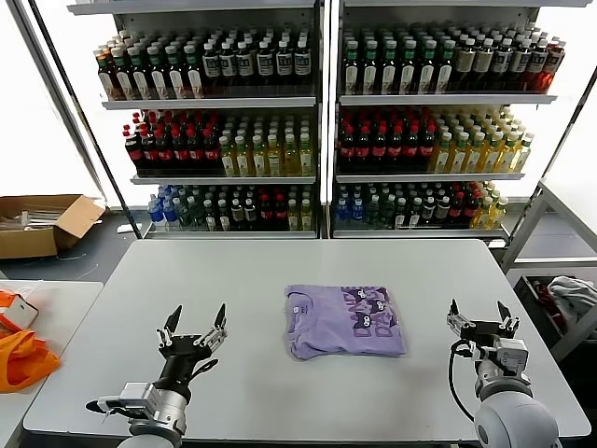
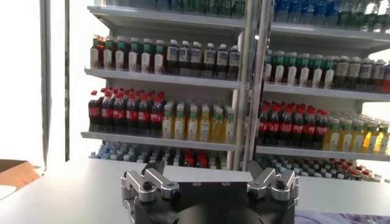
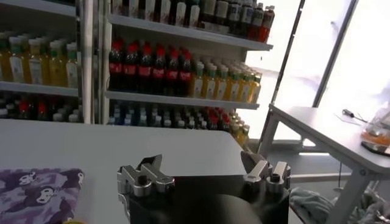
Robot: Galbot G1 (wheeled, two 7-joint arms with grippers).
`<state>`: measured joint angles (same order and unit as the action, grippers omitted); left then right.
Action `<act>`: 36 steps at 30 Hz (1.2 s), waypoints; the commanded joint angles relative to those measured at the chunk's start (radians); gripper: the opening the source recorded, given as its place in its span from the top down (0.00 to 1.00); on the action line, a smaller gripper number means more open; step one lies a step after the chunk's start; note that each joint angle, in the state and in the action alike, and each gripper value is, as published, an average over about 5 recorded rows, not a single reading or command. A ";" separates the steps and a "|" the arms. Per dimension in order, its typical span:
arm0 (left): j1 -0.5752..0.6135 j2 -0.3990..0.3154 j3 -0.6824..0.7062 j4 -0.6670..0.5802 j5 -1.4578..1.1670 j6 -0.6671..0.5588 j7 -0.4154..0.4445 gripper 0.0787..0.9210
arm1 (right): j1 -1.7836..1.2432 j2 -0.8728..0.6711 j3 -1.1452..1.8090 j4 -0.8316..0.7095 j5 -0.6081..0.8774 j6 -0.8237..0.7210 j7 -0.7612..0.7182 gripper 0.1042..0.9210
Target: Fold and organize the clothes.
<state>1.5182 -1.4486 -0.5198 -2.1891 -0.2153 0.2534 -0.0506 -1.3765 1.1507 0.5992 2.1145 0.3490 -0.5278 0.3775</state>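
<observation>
A folded lavender T-shirt [image 1: 345,320], its dark purple print facing up, lay at the middle of the grey table [image 1: 224,266]. The left gripper [image 1: 193,329] and right gripper [image 1: 481,315] hovered near the table's front edge on either side, fingers spread apart, holding nothing.

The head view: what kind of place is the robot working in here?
Probably a mock shop or test lab: open-fronted shelves packed with drink bottles, a grey table holding a folded purple T-shirt, and an open cardboard box.

Grey table [image 1: 280,271] w/ folded purple T-shirt [image 1: 343,320] lying flat, near centre.
</observation>
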 commanded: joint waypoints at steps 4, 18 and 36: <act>0.012 0.000 0.000 -0.021 -0.006 -0.001 0.003 0.12 | -0.020 0.005 0.003 0.015 -0.006 0.002 0.001 0.12; 0.008 -0.002 0.005 -0.024 -0.006 -0.001 0.003 0.12 | -0.033 0.000 0.013 0.027 -0.006 0.001 0.002 0.12; 0.001 0.006 0.005 -0.023 -0.014 0.005 -0.009 0.12 | -0.029 0.004 0.008 0.021 -0.009 0.001 0.003 0.12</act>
<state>1.5199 -1.4440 -0.5143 -2.2123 -0.2279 0.2553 -0.0554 -1.4055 1.1539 0.6077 2.1375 0.3407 -0.5271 0.3803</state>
